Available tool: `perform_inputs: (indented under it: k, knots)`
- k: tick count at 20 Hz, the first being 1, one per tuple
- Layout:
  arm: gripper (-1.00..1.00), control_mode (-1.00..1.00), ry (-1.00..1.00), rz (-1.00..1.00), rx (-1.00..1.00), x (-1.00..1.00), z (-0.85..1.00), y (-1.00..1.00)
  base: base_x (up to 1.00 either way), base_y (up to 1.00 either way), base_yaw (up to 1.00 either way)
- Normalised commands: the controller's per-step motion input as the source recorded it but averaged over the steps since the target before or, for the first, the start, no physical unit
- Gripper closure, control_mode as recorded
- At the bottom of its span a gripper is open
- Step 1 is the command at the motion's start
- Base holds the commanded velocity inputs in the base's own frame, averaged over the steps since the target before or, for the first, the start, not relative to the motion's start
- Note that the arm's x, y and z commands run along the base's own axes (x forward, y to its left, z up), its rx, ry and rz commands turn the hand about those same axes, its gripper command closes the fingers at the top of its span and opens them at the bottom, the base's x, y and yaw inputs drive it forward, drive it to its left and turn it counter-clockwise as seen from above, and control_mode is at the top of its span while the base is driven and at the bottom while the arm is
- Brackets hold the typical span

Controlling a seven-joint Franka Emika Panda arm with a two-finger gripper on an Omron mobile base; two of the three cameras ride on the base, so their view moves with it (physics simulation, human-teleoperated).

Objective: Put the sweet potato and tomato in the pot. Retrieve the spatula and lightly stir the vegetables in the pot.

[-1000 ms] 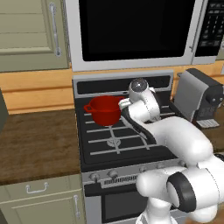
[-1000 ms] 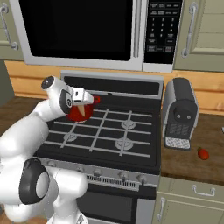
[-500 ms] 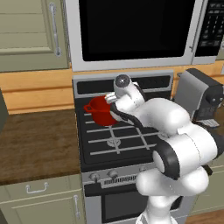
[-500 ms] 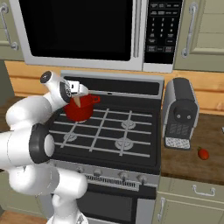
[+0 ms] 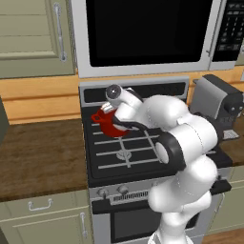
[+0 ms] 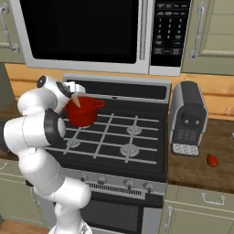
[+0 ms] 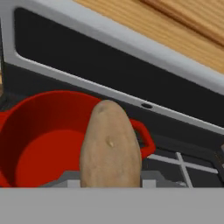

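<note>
My gripper is shut on the sweet potato, a pale tan lump that stands upright in the middle of the hand view. Its tip hangs just over the rim of the red pot. The pot sits on the stove's back left burner, and what shows of its inside is empty. In the left base view the hand covers part of the pot. The tomato lies on the wooden counter at the far right. The spatula is out of view.
A grey coffee machine stands on the counter right of the stove, between the pot and the tomato. The stove's black back panel rises just behind the pot. A microwave hangs above. Open burner grates lie in front.
The arm has swung left and back with the sweet potato, from over the middle of the stove to the pot's rim. The pot and tomato have stayed put.
</note>
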Motion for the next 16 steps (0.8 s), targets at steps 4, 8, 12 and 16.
perform_inputs:
  k: [4, 8, 12, 16]
  knots:
    - [1.0, -1.0, -0.02, 0.01, -0.12, 0.48, -0.29, 0.33, 0.0, 0.0, 0.0]
    - [1.0, -1.0, 0.0, 0.0, -0.03, 0.55, -0.18, 0.03, 0.0, 0.0, 0.0]
    - [1.0, -1.0, 0.0, 0.0, 0.0, 0.53, -0.14, 0.0, 0.0, 0.0, 0.0]
    - [1.0, -1.0, 0.04, 0.0, 0.0, 0.62, -0.12, 0.0, 0.0, 0.0, 0.0]
